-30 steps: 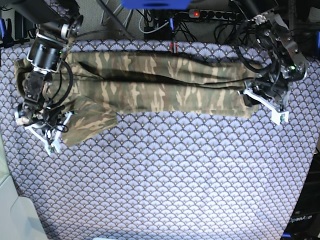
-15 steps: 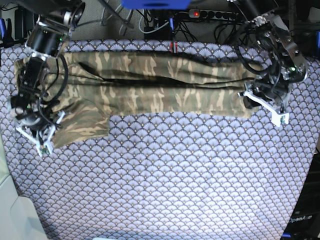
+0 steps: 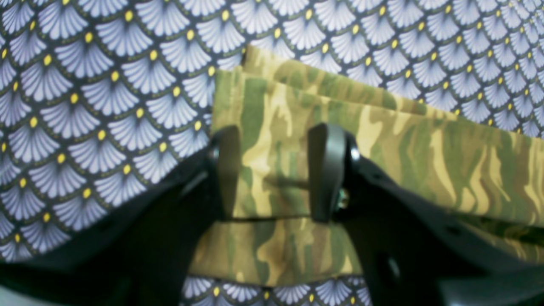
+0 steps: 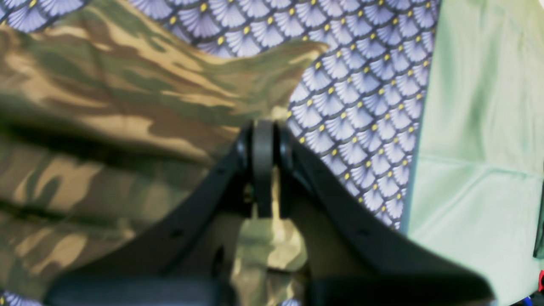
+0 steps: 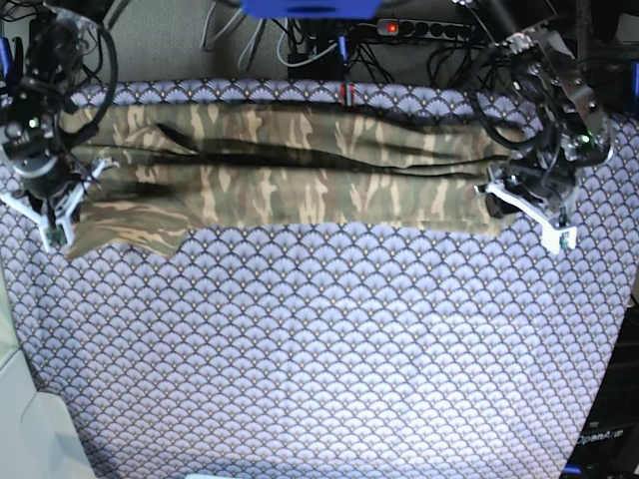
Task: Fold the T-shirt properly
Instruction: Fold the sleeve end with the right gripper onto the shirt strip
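The table [image 5: 329,349], under a fan-scale cloth, carries the T-shirt [image 5: 300,170] along its far side, drawn out into a long narrow band from one arm to the other. By the look of it the lengthwise folds are in: layers lie stacked, with a dark crease running down the band. What seems left is to tidy the loose flap [image 5: 125,235] that sticks out toward the near side by the right arm, and then to fold the band across into a compact packet.

The right end effector [image 4: 263,170] has its jaws together, pinching a bit of shirt edge. The left end effector [image 3: 276,172] has its jaws apart, straddling the layered corner of the shirt without clamping it, as far as the wrist view shows.

Behind the table lie cables and a power strip [image 5: 429,28], well clear of the cloth. A pale green surface [image 4: 480,127] borders the table by the right arm. Nothing sits on the open near half.
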